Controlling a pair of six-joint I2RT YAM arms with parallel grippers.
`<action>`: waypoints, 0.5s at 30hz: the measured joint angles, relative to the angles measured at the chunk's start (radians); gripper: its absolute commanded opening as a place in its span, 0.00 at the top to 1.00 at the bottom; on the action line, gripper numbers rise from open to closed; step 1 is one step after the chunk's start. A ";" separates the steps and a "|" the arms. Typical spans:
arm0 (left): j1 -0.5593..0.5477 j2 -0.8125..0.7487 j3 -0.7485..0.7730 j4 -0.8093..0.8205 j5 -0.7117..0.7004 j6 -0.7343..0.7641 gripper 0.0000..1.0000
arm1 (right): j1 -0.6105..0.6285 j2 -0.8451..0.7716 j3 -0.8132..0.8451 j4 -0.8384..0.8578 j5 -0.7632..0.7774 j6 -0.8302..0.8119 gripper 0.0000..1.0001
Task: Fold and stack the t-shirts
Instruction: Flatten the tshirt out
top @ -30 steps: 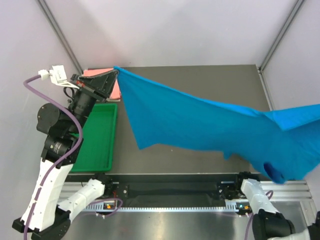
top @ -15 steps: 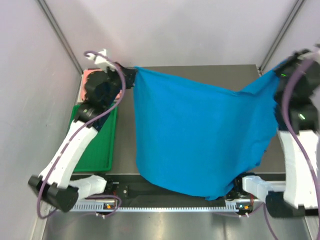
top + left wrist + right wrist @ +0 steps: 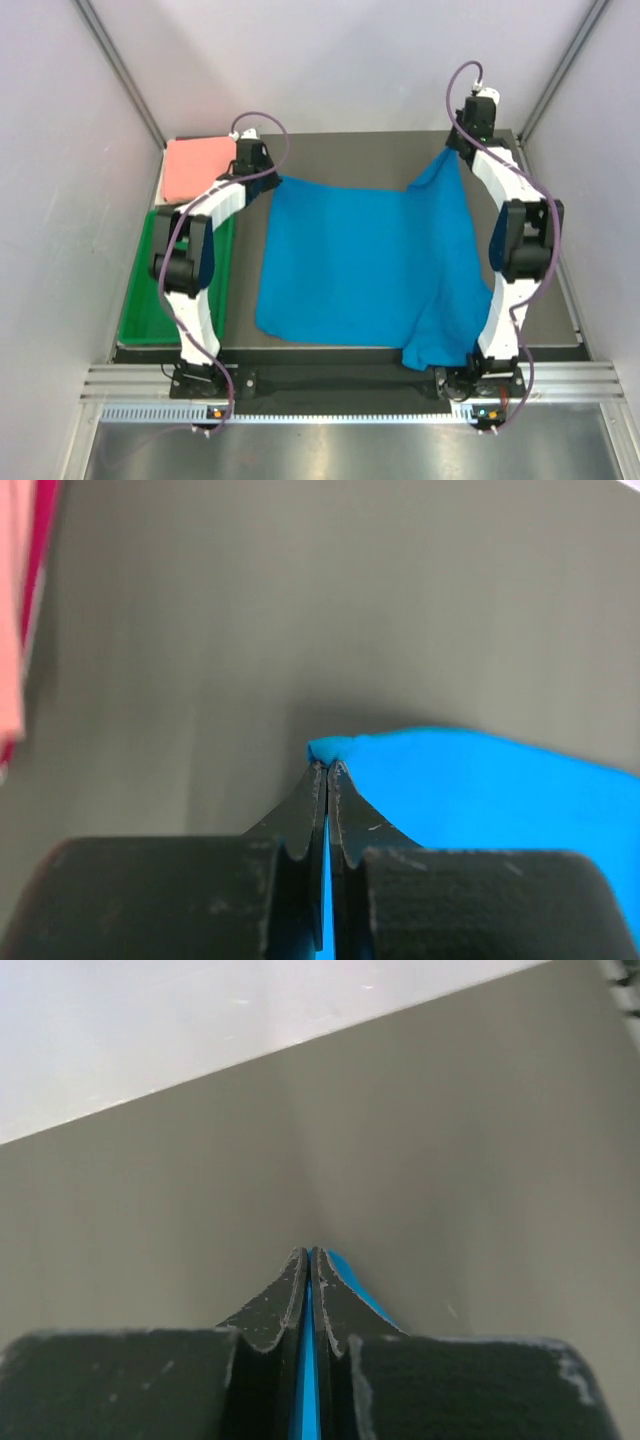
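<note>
On the far side of the desk [image 3: 340,150], the two arms reach out with the blue t-shirt [image 3: 350,260] strung between them. The left arm [image 3: 215,200] has its jaws clamped together on the shirt's far left corner; a nub of blue pokes out at their tips. The right arm [image 3: 505,190] has its jaws pinched on the far right corner, a thin blue strip showing in the slit between them. I'd say the two far corners are held apart like this to pull that edge taut, so the cloth lies flat for folding.

The held edge runs left to right. The body trails from it toward the arms' bases, which I take as its long axis. The left side lies smooth. The near right part is rumpled and reaches the desk's near edge. I can't tell which end is the collar.

The pink t-shirt [image 3: 198,167] lies folded at the far left corner, just beyond the green tray [image 3: 135,325].
</note>
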 measured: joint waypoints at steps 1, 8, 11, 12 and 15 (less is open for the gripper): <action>0.018 0.047 0.031 0.001 0.013 -0.008 1.00 | -0.002 0.045 0.040 0.003 -0.027 0.008 1.00; 0.049 0.175 0.156 0.023 0.051 -0.021 1.00 | -0.034 0.173 0.161 0.036 -0.151 0.090 1.00; 0.048 0.195 0.192 0.031 0.056 -0.018 1.00 | -0.066 0.211 0.219 0.032 -0.185 0.124 1.00; 0.048 0.207 0.216 0.031 0.058 -0.016 1.00 | -0.076 0.253 0.294 0.012 -0.190 0.129 1.00; 0.055 0.277 0.329 0.024 0.057 -0.006 1.00 | -0.095 0.375 0.522 -0.003 -0.208 0.147 1.00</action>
